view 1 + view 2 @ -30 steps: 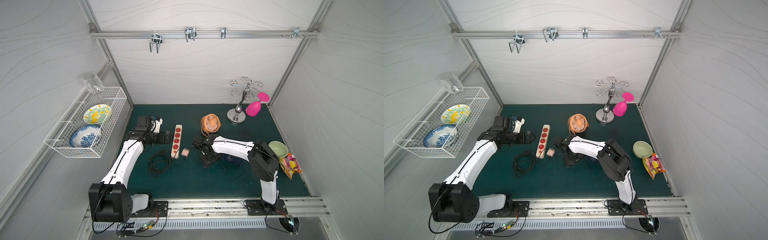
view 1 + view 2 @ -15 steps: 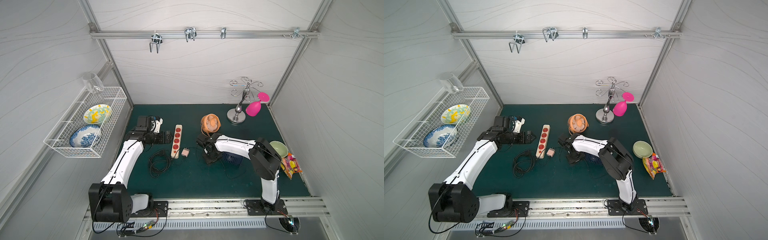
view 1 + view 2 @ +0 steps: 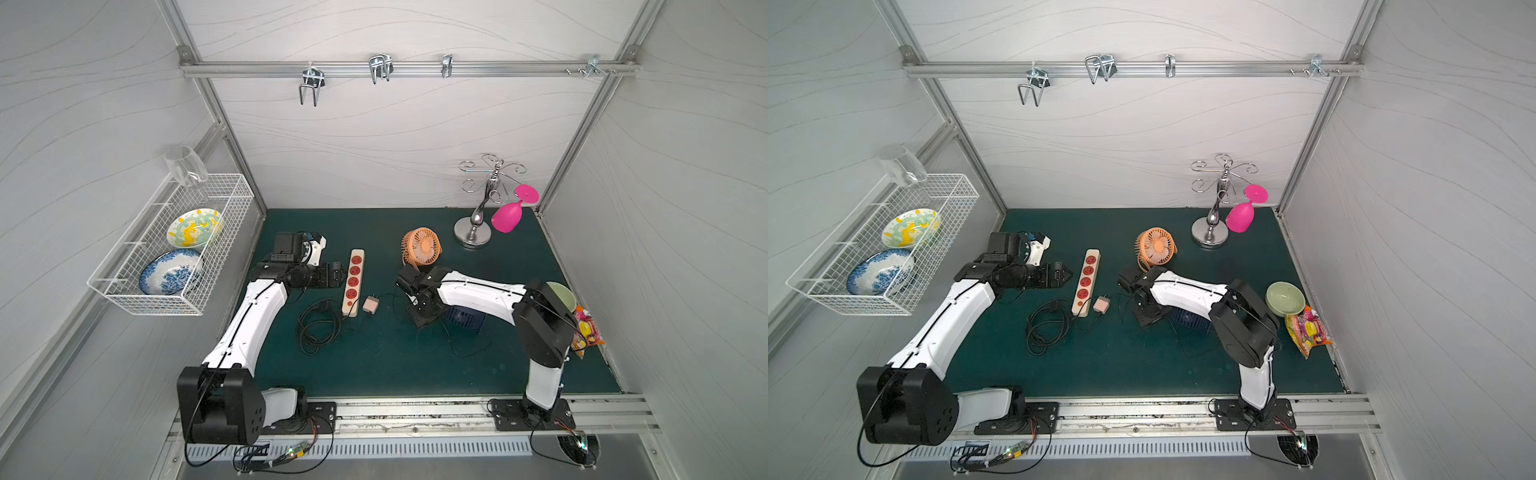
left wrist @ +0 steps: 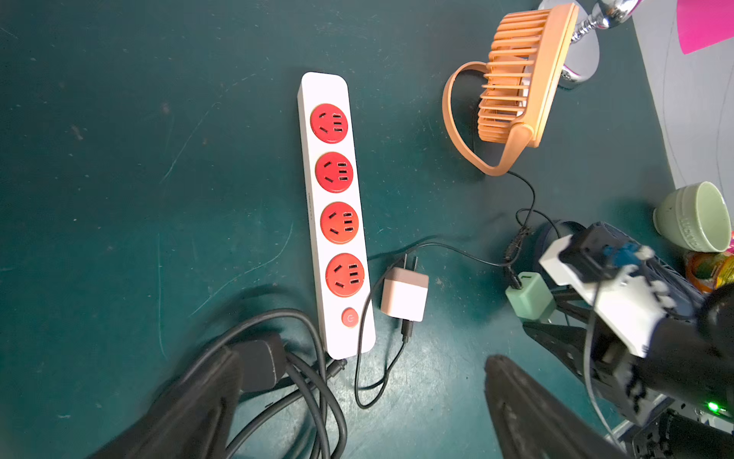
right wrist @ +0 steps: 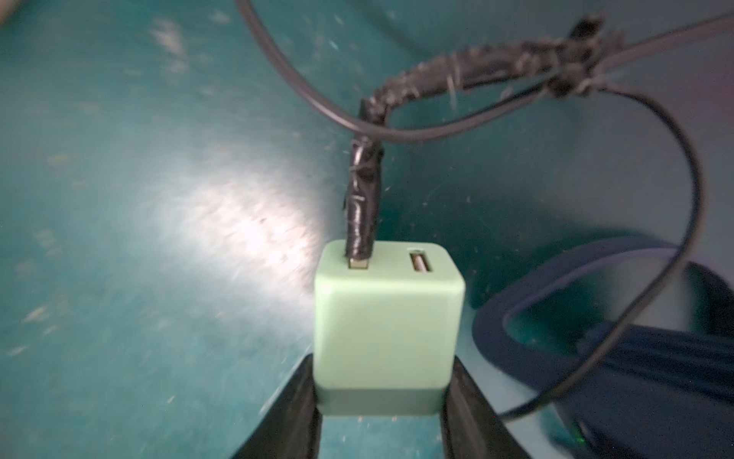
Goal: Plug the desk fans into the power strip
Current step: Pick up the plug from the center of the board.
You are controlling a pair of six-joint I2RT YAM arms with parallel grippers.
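The cream power strip (image 3: 354,282) (image 4: 337,214) lies on the green mat with its red sockets bare. To its right stands the orange desk fan (image 3: 420,247) (image 4: 520,79). The fan's thin black cable runs toward a green adapter (image 5: 389,326) (image 4: 530,296). My right gripper (image 5: 383,365) (image 3: 420,322) is shut on that adapter, one finger on each side, low over the mat in front of the fan. A taped cable plugs into the adapter's top. My left gripper (image 3: 334,274) (image 4: 357,397) hovers open just left of the strip, holding nothing.
A pink adapter (image 3: 370,304) (image 4: 405,294) lies beside the strip's switch end, near a coiled black cord (image 3: 318,328). A dark blue fan (image 3: 463,318) sits under my right arm. A glass stand (image 3: 473,232), a pink glass (image 3: 509,216), a green bowl (image 3: 565,293) and a snack packet (image 3: 586,332) stand at the right.
My right gripper has closed on the green adapter, and its wrist has shifted slightly right. The left arm has not moved.
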